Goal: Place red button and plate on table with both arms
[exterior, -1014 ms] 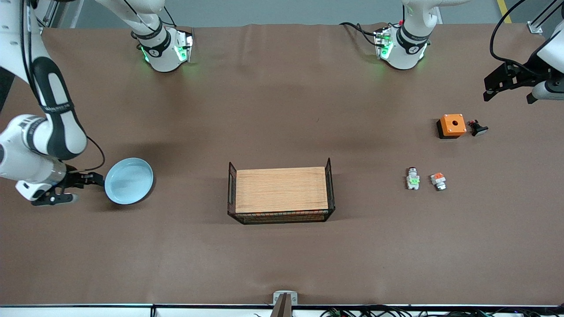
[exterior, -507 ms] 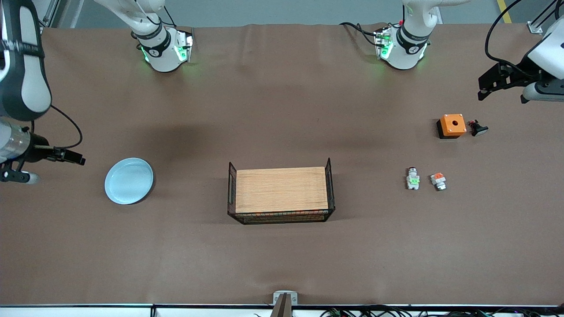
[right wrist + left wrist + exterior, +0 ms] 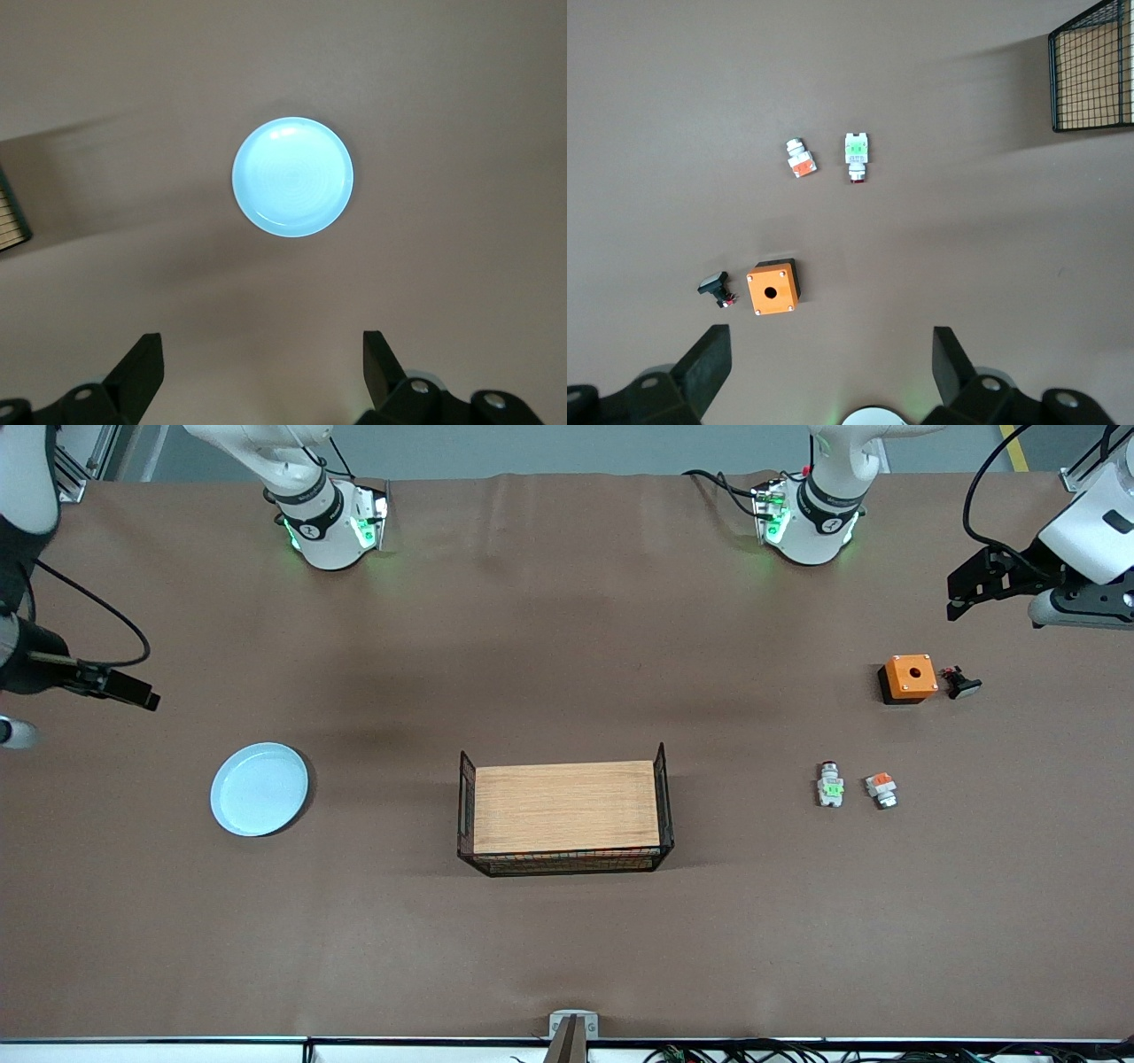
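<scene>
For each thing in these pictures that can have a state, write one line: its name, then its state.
Plate: flat on the table, empty, not held.
Red button: lying on the table beside the orange-red unit, not held.
Orange box: on the table, hole up.
Wooden tray: empty.
Left gripper: open, empty, raised above the orange box.
Right gripper: open, empty, raised above the plate.

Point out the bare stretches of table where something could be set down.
The table is bare between the plate and the wooden tray, between the tray and the green button unit, and along the whole strip nearest the front camera. It is crowded around the orange-red unit, orange box and black cap.
</scene>
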Robot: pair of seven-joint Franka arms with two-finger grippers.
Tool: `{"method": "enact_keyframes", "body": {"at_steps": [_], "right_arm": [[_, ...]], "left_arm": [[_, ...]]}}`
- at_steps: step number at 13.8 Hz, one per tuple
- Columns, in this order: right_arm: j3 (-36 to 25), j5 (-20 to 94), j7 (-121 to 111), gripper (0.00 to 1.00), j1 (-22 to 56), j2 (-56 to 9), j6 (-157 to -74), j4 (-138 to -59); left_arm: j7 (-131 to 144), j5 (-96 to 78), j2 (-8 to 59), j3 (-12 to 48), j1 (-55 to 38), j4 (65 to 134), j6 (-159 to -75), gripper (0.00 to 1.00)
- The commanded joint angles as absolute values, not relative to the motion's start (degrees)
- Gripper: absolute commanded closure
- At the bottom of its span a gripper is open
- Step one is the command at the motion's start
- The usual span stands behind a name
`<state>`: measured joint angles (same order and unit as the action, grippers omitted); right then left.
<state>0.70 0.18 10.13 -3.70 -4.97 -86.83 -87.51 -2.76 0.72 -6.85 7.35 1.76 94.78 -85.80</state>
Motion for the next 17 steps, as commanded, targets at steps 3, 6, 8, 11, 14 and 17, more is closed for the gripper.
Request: {"method": "enact_keyframes", "body": {"at_steps": [3,6,8,11,14,17], "right_arm": [[2.0,0.8,10.7,0.01,-3.2,-5.8,-83.8,-80.9],[2.2,0.8,11.2,0.01,-1.9,-5.0,-84.0,-80.8],[1.6,0.3,11.2,0.01,0.4,-5.0,-84.5,-80.2],[-1.2,0.2,11.2,0.01,3.4,-5.0,-84.6,-80.0],[-0.7,0.7,11.2,0.0,1.4,-4.8,-84.5,-79.9],[-0.7,0.7,11.1,0.0,1.9,-1.9,-83.9,-81.6]], "left_arm": [[-2.7,-1.1,-8.3,6.9,1.7,95.5,-85.1,0.0],[-2.2,-2.0,-8.3,6.1,0.8,95.5,-85.2,0.0],[-2.1,-2.0,-8.3,4.7,-0.3,95.4,-85.2,0.0],[-2.2,-1.9,-8.4,2.5,-2.1,95.4,-85.2,0.0],[-1.9,-1.9,-8.4,0.4,-5.2,95.6,-85.1,0.0],[-1.7,-1.8,-8.4,0.3,-4.7,95.6,-85.1,0.0]]}}
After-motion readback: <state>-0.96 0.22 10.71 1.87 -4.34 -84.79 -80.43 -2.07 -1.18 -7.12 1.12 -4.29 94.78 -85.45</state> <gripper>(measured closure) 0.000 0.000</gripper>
